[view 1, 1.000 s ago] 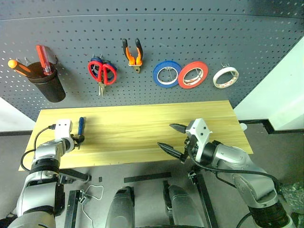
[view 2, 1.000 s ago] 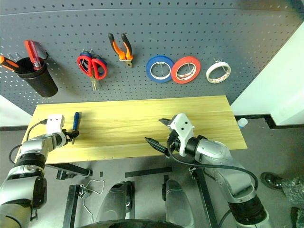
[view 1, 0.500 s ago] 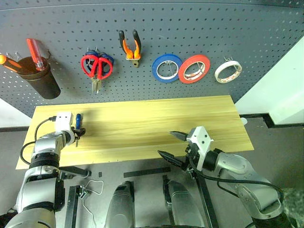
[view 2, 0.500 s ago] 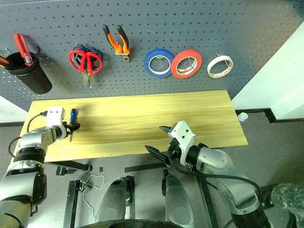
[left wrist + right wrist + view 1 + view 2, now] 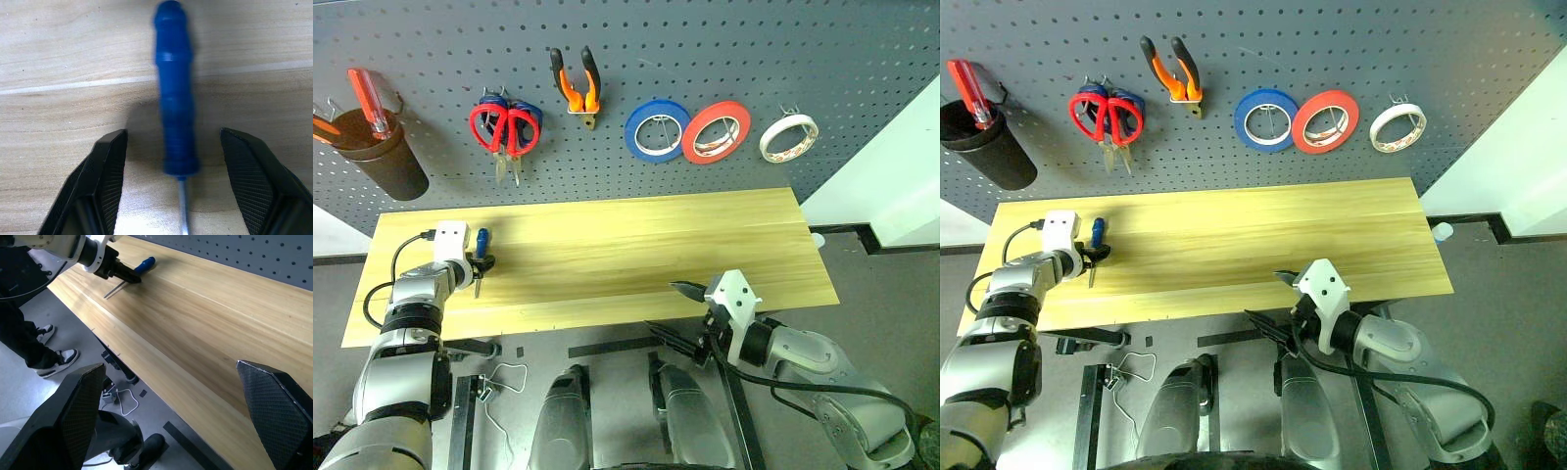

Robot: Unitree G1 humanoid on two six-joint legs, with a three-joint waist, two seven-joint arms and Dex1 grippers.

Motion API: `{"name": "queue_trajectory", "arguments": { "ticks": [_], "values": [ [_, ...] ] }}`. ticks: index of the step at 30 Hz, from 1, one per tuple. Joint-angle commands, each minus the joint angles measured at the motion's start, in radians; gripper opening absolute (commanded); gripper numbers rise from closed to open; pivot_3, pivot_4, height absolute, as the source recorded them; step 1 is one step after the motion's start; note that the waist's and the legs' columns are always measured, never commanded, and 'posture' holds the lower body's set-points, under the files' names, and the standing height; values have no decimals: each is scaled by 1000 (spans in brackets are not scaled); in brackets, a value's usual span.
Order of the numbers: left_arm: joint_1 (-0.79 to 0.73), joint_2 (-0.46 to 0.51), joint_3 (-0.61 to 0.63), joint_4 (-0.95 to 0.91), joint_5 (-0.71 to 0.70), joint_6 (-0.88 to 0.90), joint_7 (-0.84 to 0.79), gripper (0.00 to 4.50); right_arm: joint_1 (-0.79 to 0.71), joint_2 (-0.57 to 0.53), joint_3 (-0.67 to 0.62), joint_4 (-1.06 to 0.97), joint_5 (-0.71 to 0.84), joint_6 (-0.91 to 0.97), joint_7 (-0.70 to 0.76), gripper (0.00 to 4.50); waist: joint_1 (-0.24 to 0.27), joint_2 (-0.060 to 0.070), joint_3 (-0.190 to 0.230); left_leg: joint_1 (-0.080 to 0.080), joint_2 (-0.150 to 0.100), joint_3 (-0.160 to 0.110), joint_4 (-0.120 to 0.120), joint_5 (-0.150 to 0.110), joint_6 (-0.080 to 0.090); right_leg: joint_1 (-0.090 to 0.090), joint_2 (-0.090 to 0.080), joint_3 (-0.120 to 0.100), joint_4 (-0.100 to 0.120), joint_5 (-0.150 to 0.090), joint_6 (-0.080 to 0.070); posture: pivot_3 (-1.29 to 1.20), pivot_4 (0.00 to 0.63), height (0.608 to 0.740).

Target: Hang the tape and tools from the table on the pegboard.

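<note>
At the table's (image 5: 607, 255) left end lies the blue-handled screwdriver (image 5: 174, 112), long axis running straight between the parted fingers of the left gripper (image 5: 176, 196), shaft toward the wrist; the right gripper (image 5: 683, 313) hangs wide open, well apart.

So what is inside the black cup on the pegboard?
The black cup holds a red utility knife and an orange-handled screwdriver; their lower ends are hidden inside it.
</note>
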Motion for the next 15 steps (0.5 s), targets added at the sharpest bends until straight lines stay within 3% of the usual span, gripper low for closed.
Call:
{"name": "queue_trajectory", "arguments": {
  "ticks": [1,5,12,15],
  "values": [
    [3,8,7,21,5,-12,6,1898,4,-7,-11,-42,14,-5,-1,4500,-1,0,1,0,0,0,0,0,0,0,0,0,0,0,0,-44,361,721],
    [0,8,4,25,6,-17,2,493,-5,-2,-5,-31,9,-9,-4,4500,0,0,2,0,0,0,-1,0,0,0,0,0,0,0,0,-39,356,721],
    [44,-11,-16,-104,0,12,-40,496,-16,10,15,5,-15,-33,-6,4500,1,0,3,-2,0,0,-1,0,0,-1,0,0,-1,0,0,-27,328,721],
    [173,-38,-54,-374,-37,120,-122,495,-47,21,31,47,-37,-60,-1,4500,-1,-1,1,-6,0,0,-1,0,0,-5,0,0,-1,1,0,-12,279,721]
  ]
}}
